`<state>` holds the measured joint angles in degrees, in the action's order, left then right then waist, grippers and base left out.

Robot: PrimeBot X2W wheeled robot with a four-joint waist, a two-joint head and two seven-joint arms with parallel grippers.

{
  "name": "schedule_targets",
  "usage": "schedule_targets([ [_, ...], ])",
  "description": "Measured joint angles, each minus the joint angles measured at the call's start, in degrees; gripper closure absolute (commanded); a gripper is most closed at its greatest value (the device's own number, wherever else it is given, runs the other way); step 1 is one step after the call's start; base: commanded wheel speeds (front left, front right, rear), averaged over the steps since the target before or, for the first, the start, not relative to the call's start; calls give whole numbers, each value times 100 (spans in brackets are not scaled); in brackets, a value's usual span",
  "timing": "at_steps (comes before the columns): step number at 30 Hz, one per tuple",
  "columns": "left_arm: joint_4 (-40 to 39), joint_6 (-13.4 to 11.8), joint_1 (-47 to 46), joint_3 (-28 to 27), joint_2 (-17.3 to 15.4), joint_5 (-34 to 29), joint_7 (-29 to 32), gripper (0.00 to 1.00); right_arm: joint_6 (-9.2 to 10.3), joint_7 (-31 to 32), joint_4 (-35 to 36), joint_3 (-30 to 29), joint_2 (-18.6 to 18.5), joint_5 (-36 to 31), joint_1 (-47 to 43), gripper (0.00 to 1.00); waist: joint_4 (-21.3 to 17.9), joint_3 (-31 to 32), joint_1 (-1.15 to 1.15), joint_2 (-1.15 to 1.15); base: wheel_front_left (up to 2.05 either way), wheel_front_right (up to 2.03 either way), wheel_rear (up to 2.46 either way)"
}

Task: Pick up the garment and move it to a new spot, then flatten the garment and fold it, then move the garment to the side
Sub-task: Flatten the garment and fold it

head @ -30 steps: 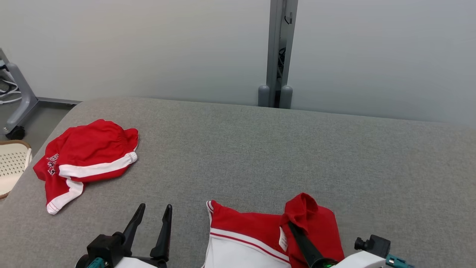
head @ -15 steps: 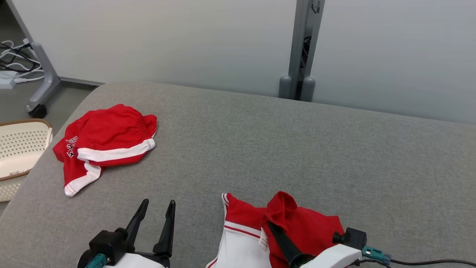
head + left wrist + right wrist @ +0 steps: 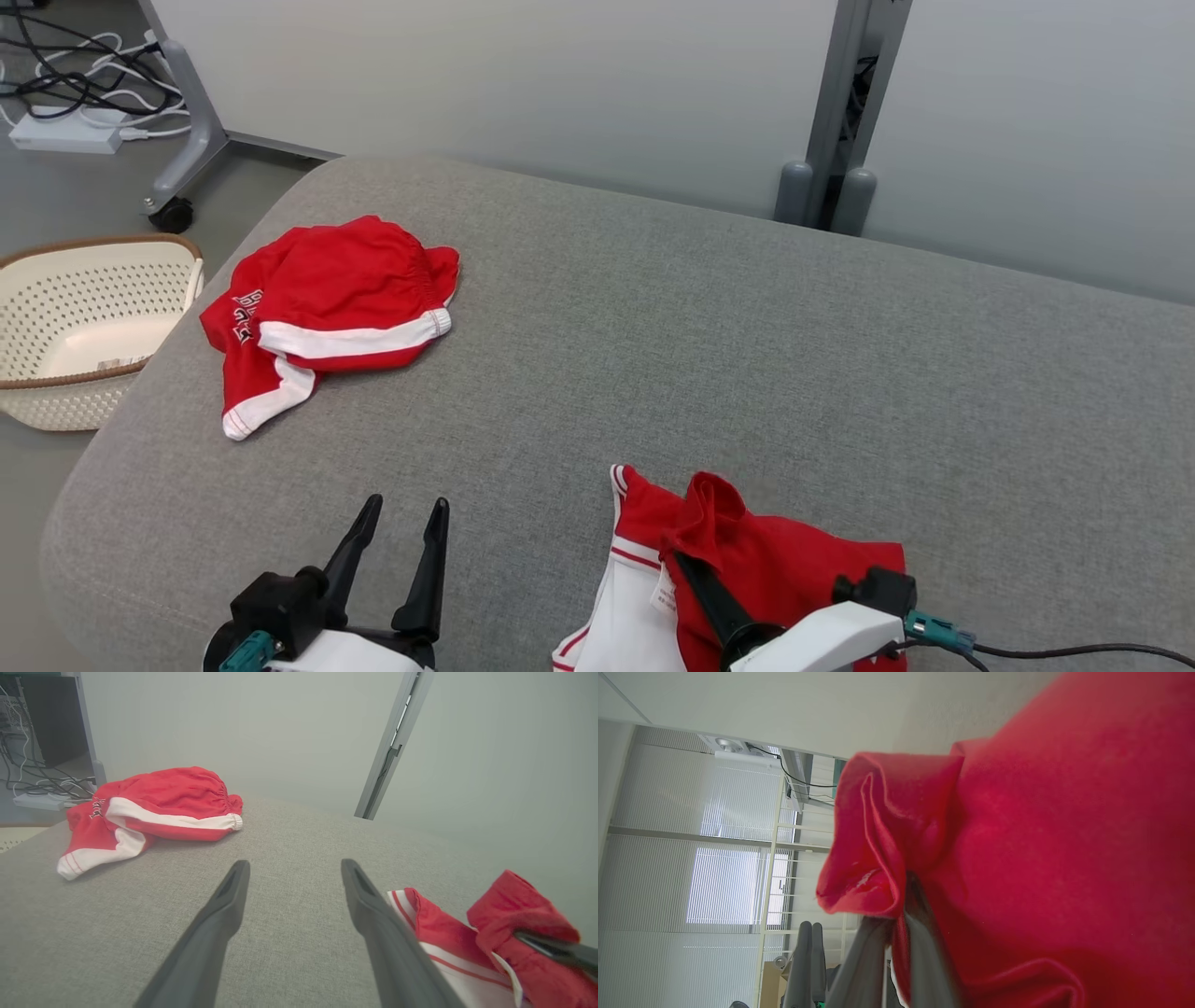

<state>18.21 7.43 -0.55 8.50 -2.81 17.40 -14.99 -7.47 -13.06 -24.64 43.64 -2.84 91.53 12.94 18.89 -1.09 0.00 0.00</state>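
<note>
Right hand (image 3: 687,566) gripping garment (image 3: 794,565), label (image 3: 663,596) unreadable

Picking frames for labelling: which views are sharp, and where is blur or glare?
Head view: even light, sharp, faint shadow under the red shorts. Left wrist view: left gripper soft, close to the lens. Right wrist view: garment soft near the lens, bright blinds behind.
</note>
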Motion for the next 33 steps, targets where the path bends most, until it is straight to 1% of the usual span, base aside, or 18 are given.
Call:
schedule_targets([
  [5, 3, -1, -27, 37, 1, 35, 0, 0, 0, 1, -46, 86, 1, 149, 18, 100, 131, -80, 0, 0, 0, 0, 0],
  [7, 5, -1, -29, 49, 1, 36, 0, 0, 0, 91, -169, 114, 9, 309, 37, 100, 179, -106, 0, 0, 0, 0, 0],
  [8, 11, -1, -31, 59, 1, 36, 1, 0, 0, 191, -338, 193, 7, 331, 49, 89, 218, -122, 0, 0, 0, 0, 0],
  [9, 15, -1, -36, 63, 2, 36, 1, 0, 0, 192, -387, 234, 7, 324, 63, 0, 232, -127, 0, 0, 0, 0, 0],
  [12, 23, -1, -58, 59, 2, 36, 1, 0, 0, 271, -364, 333, 15, 374, 71, 0, 245, -136, 0, 0, 0, 0, 0],
  [19, 62, -1, -62, 26, 1, 36, 1, 0, 0, 186, -126, 297, 10, 591, 125, 0, 169, -49, 0, 0, 0, 0, 0],
  [25, 88, -1, -9, 19, 2, 32, 0, 0, 0, 168, 245, 310, 14, 702, 198, 0, 72, 130, 0, 0, 0, 0, 0],
  [29, 66, -2, 21, -48, 0, 23, 1, 0, 0, 144, 464, 151, 8, 613, 259, 0, -70, 229, 0, 0, 0, 0, 0],
  [33, 20, -2, 31, -73, 1, 16, 0, 0, 0, 133, 804, 53, -221, 235, 413, 0, -255, 334, 0, 0, 0, 0, 0],
])
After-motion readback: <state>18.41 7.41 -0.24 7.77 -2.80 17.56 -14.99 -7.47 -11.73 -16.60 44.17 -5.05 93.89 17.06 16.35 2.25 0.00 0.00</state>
